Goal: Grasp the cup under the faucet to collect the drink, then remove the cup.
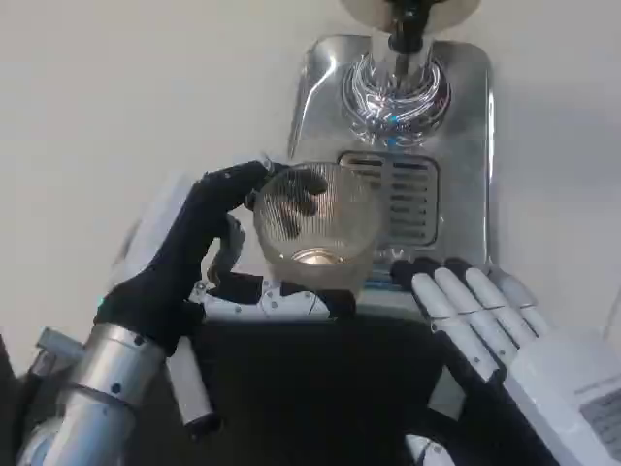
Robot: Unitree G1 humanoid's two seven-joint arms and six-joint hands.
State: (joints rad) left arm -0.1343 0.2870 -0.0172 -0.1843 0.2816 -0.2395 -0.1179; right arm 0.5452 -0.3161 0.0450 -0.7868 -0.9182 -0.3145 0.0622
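While the left hand (209,238) grips the cup (315,225) beside the dispenser's tray (466,155), the right hand (485,311) lies flat, fingers together, empty.

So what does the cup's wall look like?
Clear, with fine vertical ribs, on the cup in the head view.

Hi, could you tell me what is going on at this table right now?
The robot's left hand holds a clear ribbed cup in front of a silver drink dispenser. The cup is over the front of the slotted drip tray, nearer the robot than the faucet, with a little pale liquid at its bottom. The right hand rests with its fingers straight beside the tray's front edge, holding nothing.
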